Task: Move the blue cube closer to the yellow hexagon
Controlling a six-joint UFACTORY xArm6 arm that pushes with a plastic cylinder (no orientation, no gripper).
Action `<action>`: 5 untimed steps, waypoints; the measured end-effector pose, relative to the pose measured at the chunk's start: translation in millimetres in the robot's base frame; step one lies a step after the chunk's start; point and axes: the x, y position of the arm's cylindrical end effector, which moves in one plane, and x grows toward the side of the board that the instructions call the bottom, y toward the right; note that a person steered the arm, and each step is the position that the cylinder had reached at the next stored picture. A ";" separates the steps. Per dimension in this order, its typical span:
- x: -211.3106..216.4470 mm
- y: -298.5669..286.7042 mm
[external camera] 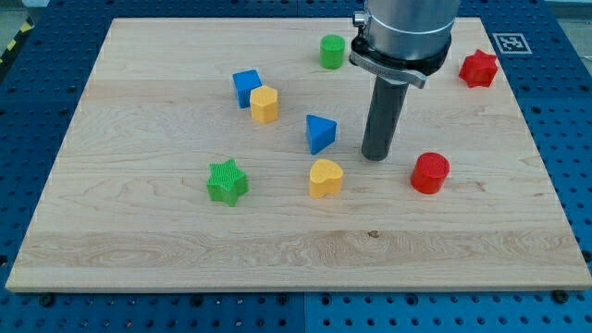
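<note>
The blue cube (246, 87) sits on the wooden board (139, 231) at the upper left of centre. The yellow hexagon (264, 104) lies right beside it, at its lower right, touching or nearly touching. My tip (376, 156) rests on the board to the right of the blue triangle (320, 133), well to the right of both the cube and the hexagon. It touches no block.
A yellow heart (325, 178) lies below the blue triangle. A green star (228, 181) is at the lower left. A red cylinder (430, 173) is right of my tip. A green cylinder (332, 52) and a red star (478, 68) sit near the view's top.
</note>
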 end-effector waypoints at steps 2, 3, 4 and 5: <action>-4.7 -81.7; -23.9 -103.5; -20.9 -106.5; 15.3 -81.0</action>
